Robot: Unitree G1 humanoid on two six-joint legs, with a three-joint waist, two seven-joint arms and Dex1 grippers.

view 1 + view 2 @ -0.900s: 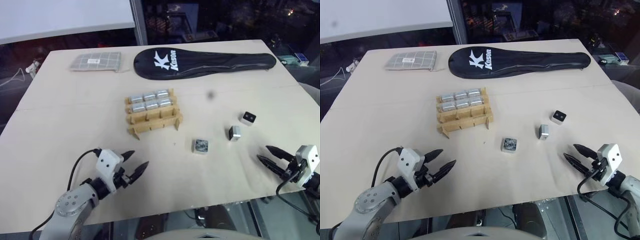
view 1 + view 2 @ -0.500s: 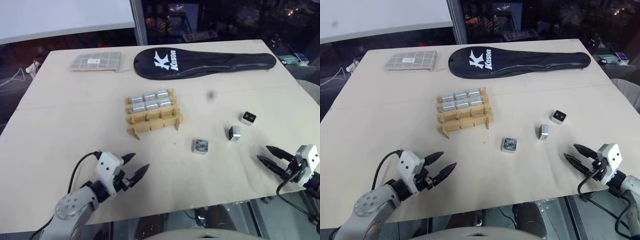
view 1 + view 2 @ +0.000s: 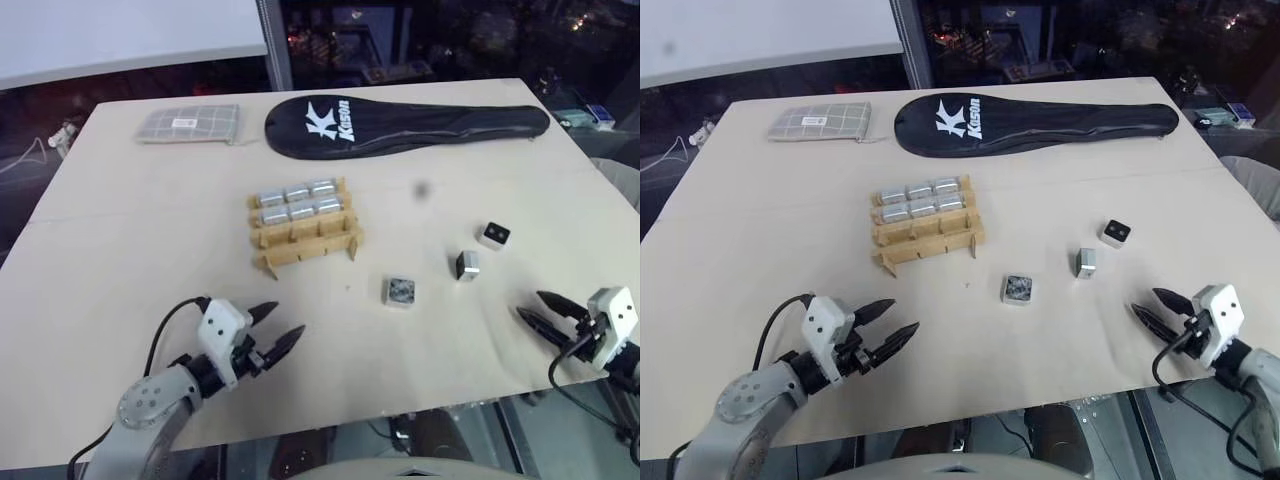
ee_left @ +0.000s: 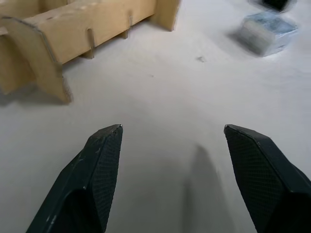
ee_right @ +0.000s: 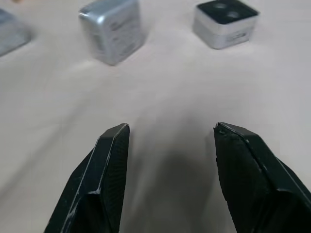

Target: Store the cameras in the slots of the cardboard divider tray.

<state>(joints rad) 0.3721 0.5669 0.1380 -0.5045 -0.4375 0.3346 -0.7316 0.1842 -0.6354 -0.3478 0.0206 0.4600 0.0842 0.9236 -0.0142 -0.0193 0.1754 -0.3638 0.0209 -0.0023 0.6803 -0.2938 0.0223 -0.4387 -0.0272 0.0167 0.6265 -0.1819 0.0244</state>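
Three loose cameras point(image 3: 400, 291) just beyond right hand point(image 3: 545, 311); apart

Brushed silver metal is being shown by the cameras point(image 5: 112, 30); matt tan cardboard by the tray point(image 4: 73, 22); textured black plastic by the fingers point(image 4: 99, 174).

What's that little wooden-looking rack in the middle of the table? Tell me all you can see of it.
The tray is a small tan cardboard grid of interlocking strips with notched ends sticking out. It lies flat on the table, near its middle and slightly askew. It has rows of three slots: the two far rows hold six silver cameras, and the near rows look empty. Neither gripper touches it.
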